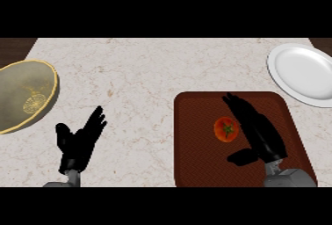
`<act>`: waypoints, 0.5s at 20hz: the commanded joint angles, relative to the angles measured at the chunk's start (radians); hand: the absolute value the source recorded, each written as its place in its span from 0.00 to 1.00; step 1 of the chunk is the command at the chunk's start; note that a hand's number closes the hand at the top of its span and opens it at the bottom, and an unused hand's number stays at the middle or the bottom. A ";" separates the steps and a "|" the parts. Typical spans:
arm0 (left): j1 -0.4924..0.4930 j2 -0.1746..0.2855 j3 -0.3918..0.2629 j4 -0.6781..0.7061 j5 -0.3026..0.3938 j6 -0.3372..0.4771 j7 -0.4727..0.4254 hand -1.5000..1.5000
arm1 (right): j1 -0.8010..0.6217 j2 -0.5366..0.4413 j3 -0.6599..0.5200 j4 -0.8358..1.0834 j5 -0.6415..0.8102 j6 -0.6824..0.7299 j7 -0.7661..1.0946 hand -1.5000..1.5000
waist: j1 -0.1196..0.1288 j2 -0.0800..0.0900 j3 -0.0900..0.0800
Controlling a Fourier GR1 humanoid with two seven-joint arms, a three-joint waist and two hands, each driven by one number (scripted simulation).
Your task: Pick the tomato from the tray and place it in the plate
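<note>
Barely begun: the tomato [225, 128] lies on the tray [194, 167], the right hand [259, 132] just beside it, fingers straight and apart; the plate [304, 74] holds nothing.

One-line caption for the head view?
Right hand open beside the tomato on the brown tray; white plate upper right; left hand rests open.

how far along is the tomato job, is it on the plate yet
Done: nothing yet; the tomato lies on the tray. In hand: the right hand is open over the tray beside the tomato, fingers straight, not curled round it. Left: grasp, lift and carry it to the plate at the upper right. The left hand rests open at the lower left.
</note>
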 commanded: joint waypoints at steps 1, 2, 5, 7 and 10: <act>0.065 -0.030 -0.015 0.000 -0.015 -0.004 -0.024 0.50 | -0.018 0.022 -0.011 0.078 0.036 -0.014 -0.037 0.00 | 0.001 0.004 -0.004; -0.015 -0.002 0.022 0.055 0.007 -0.031 0.002 0.50 | -0.097 0.065 0.000 0.192 0.057 -0.041 -0.036 0.00 | 0.003 0.005 -0.004; -0.035 -0.031 0.015 0.033 -0.004 -0.013 0.031 0.50 | -0.084 0.063 -0.004 0.171 0.070 -0.017 -0.050 0.00 | 0.000 0.004 -0.004; -0.006 -0.015 0.033 0.033 -0.008 -0.027 0.013 0.50 | -0.038 0.040 -0.015 0.144 0.068 0.006 -0.063 0.00 | -0.002 0.004 -0.004; 0.017 -0.021 0.002 0.012 -0.037 -0.012 0.011 0.50 | -0.080 0.016 0.023 0.282 0.142 -0.040 -0.127 1.00 | 0.003 0.005 -0.004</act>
